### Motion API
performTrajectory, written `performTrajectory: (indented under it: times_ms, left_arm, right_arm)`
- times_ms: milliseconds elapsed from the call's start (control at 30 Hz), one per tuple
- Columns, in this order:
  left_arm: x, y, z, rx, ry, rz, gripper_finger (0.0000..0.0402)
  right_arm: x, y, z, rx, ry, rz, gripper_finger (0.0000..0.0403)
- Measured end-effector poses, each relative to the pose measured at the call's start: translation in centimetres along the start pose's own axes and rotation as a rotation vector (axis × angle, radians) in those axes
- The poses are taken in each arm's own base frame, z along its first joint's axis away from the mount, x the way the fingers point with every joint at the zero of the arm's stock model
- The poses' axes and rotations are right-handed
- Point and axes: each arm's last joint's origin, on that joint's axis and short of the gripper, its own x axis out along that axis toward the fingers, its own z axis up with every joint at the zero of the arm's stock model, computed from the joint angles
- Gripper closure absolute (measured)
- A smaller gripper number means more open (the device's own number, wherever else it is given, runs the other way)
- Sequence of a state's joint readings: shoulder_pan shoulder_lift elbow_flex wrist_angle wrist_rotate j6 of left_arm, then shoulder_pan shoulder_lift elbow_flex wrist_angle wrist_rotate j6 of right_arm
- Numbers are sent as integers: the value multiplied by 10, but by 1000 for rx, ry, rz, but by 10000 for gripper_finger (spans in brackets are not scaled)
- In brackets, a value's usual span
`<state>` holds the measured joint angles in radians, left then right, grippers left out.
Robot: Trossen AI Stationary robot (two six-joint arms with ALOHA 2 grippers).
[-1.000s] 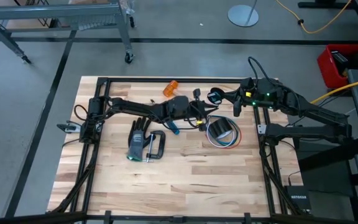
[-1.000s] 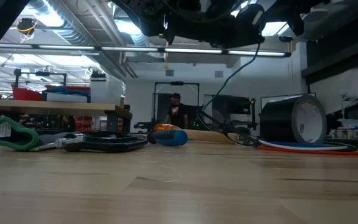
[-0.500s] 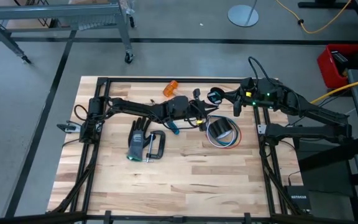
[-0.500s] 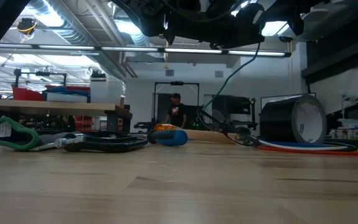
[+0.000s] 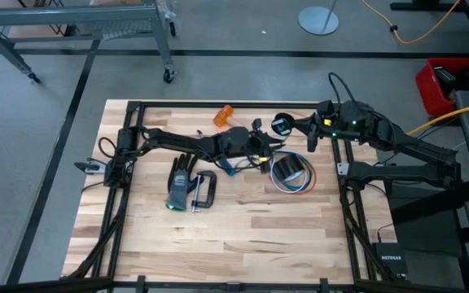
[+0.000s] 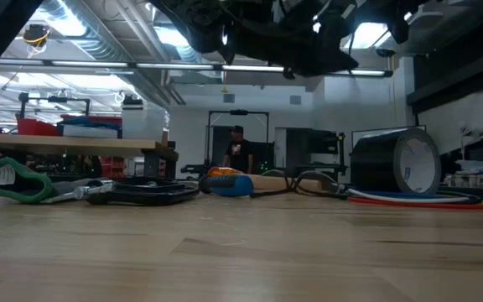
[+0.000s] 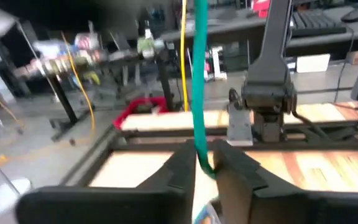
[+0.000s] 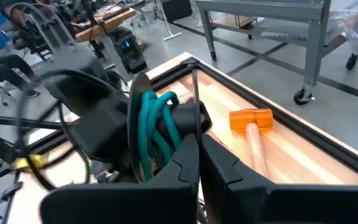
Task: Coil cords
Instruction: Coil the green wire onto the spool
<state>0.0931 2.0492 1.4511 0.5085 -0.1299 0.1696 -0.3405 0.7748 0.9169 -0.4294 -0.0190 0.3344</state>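
1. The teal-green cord (image 7: 199, 93) runs as a taut strand between the left gripper's (image 7: 205, 165) jaws, which are nearly closed upon it; in the high view this gripper (image 5: 265, 151) sits just past table centre toward 1 o'clock.
2. The same cord shows as several loops (image 8: 157, 127) in the right wrist view, held just ahead of the right gripper (image 8: 197, 149); its jaws are pressed almost together there, but whether they actually pinch the loops I cannot tell, since the contact point is hidden behind the fingers.
3. In the high view the right gripper (image 5: 287, 126) lies at about 1 o'clock from table centre, near the far edge and close to the left one; the teal-green cord itself is too thin to pick out there.
4. A black cord (image 6: 300, 183) lies slack on the table (image 5: 243, 236); its far end is cut off behind other things.
5. The red, white and blue wires (image 5: 298, 184) ring a roll of dark tape (image 5: 291, 169) at 3 o'clock of centre; in the low view only their edge (image 6: 418, 200) shows.
6. An orange-headed hammer (image 5: 225, 115) lies at 12 o'clock; a glove (image 5: 180, 181) and a clamp (image 5: 204, 191) lie at 9 o'clock; a blue-handled screwdriver (image 5: 228, 168) is partly covered by the left arm.
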Motion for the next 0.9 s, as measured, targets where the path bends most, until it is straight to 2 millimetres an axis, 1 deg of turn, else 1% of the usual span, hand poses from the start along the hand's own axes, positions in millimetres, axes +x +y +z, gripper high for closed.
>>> performTrajectory:
  times_ms: [167,300,433,667,900]
  left_arm:
    - [0,-1,1,-2,-10,0,292]
    - [0,-2,1,2,-7,-3,270]
    - [-1,-4,1,2,-3,-6,268]
    - [-2,-10,2,4,-1,-21,279]
    - [-2,-14,4,4,-5,-30,281]
  right_arm:
    - [-1,0,0,0,-5,2,402]
    - [0,1,2,-1,-21,7,402]
    - [-1,1,2,-1,-28,10,402]
    - [0,1,3,-2,-39,14,402]
    - [-7,3,8,-4,-98,35,402]
